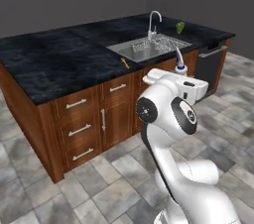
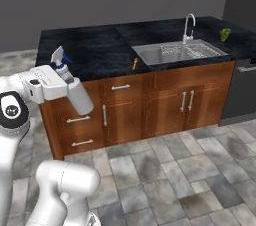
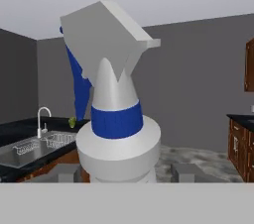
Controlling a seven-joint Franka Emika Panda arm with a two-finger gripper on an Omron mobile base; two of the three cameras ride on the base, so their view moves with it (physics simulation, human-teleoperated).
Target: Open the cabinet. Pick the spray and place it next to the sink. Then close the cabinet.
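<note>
Spray (image 2: 75, 90) held in the jaws, clear of the counter (image 2: 90, 52), out in front of the island's drawer end above the tiled floor (image 2: 165, 170). Pale grey cylinder body, tilted in the right base view, neck up and to the left, base down and to the right. Blue collar round the white neck, white trigger head with a blue lever hanging below; seen close in the hand view (image 3: 116, 119) with the nozzle head overhead and the shoulder of the bottle between the two dark fingertips (image 3: 186, 171). Gripper (image 2: 62, 86) closed on the bottle's upper body, jaws clamped either side. From the left base view, just the neck and blue-white nozzle (image 1: 179, 63) poking up behind the white wrist. Sink (image 2: 177, 52) well apart from the bottle, set in the black marble, thin silver faucet (image 2: 188, 27) at its back edge. Small orange item (image 2: 135, 63) on the counter just beside the basin's near left corner. Small green object (image 2: 225, 34) farther along, beyond the basin. Reddish-brown base cabinets (image 2: 150, 107) with silver bar handles beneath.
</note>
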